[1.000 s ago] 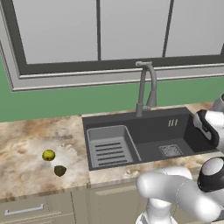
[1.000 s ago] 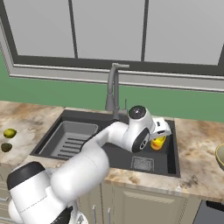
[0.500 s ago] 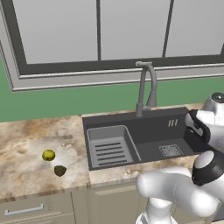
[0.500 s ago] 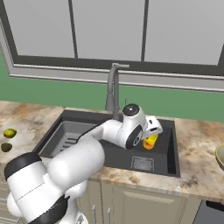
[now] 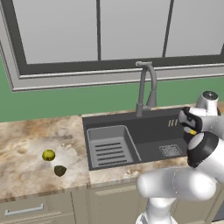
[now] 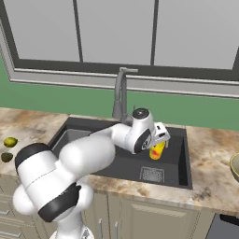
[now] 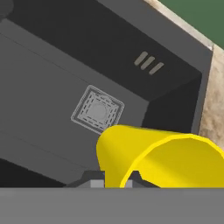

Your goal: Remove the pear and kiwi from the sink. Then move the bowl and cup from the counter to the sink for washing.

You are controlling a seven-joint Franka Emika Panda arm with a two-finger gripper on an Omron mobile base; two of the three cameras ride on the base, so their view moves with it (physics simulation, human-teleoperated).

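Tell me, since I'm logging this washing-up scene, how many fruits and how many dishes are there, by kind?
Pear: 1
Kiwi: 1
Yellow cup: 1
Bowl: 1
Total: 4 (2 fruits, 2 dishes)

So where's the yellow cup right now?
The cup is pinched in the gripper, hanging over the right side of the sink, above the drain and right of the faucet.

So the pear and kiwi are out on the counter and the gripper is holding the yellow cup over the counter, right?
Not quite. The gripper holds the yellow cup over the sink, as the right base view shows. The pear and kiwi are indeed on the counter.
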